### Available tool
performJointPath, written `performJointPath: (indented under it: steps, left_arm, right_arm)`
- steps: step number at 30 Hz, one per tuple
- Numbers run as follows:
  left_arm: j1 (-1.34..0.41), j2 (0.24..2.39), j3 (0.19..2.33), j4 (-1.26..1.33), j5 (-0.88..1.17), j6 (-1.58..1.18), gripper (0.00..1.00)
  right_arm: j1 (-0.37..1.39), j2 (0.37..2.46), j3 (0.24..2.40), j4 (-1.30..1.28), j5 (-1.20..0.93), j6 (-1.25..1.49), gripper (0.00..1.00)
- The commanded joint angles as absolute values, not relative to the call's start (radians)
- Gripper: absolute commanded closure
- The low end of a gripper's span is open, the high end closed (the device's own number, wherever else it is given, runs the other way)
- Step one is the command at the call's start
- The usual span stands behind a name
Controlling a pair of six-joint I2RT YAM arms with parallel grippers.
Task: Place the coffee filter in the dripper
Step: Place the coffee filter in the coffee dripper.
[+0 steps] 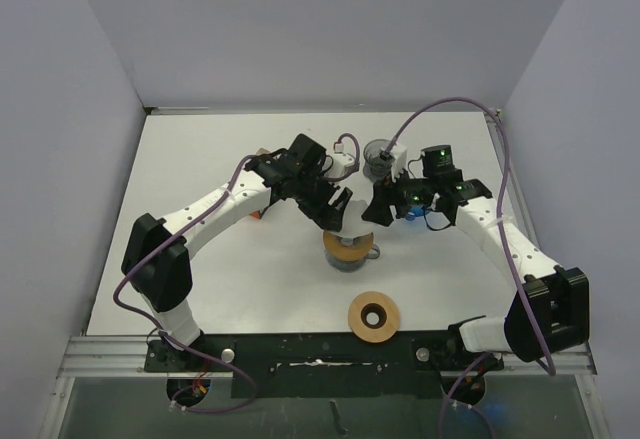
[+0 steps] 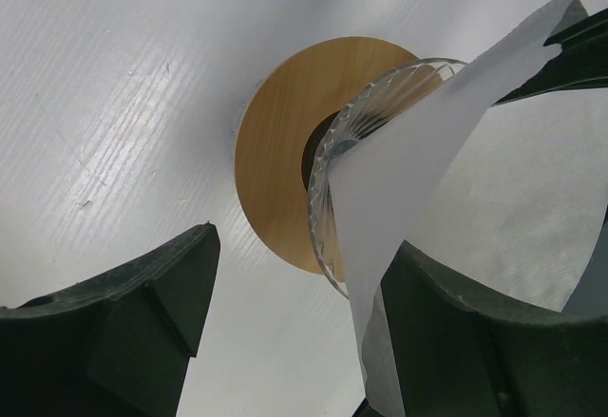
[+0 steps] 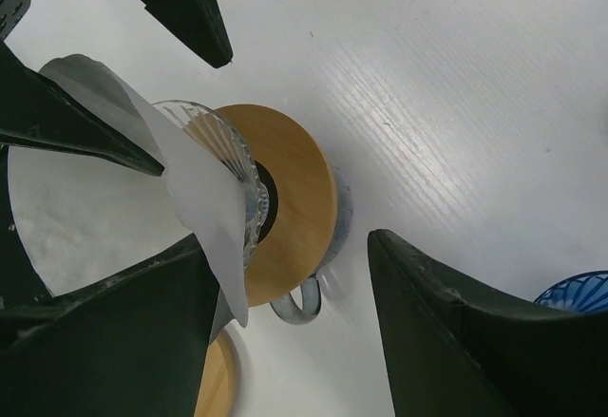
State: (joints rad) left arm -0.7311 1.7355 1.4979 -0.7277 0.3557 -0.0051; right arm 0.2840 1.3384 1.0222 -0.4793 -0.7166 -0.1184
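The glass dripper (image 1: 350,251), with a wooden collar and a small handle, stands at mid-table. The white paper filter (image 1: 356,225) sticks up out of it, its lower part inside the ribbed glass rim (image 2: 366,113). My left gripper (image 1: 336,209) hangs just above the dripper's left side and my right gripper (image 1: 377,209) above its right side. Both are open. In the left wrist view the filter (image 2: 418,151) leans on the inner face of the left gripper's (image 2: 306,241) right finger. In the right wrist view the filter (image 3: 204,199) lies against the right gripper's (image 3: 285,238) left finger.
A loose wooden ring (image 1: 374,316) lies near the front edge. A clear glass cup (image 1: 378,159) stands behind the right gripper, with a blue object (image 1: 415,209) under the right wrist. An orange item (image 1: 257,215) lies beneath the left arm.
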Motion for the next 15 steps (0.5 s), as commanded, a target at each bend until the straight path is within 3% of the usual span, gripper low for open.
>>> performJointPath:
  steps: [1,15]
  left_arm:
    - [-0.734,1.738,1.504,-0.664,0.367,-0.024,0.34]
    - [-0.742,1.740,1.464,-0.617,0.355,-0.048,0.34]
  right_arm:
    - [0.300,1.342,1.010,-0.432,-0.703,-0.111,0.39]
    - [0.305,1.333,0.943,-0.362,-0.710,-0.066,0.39]
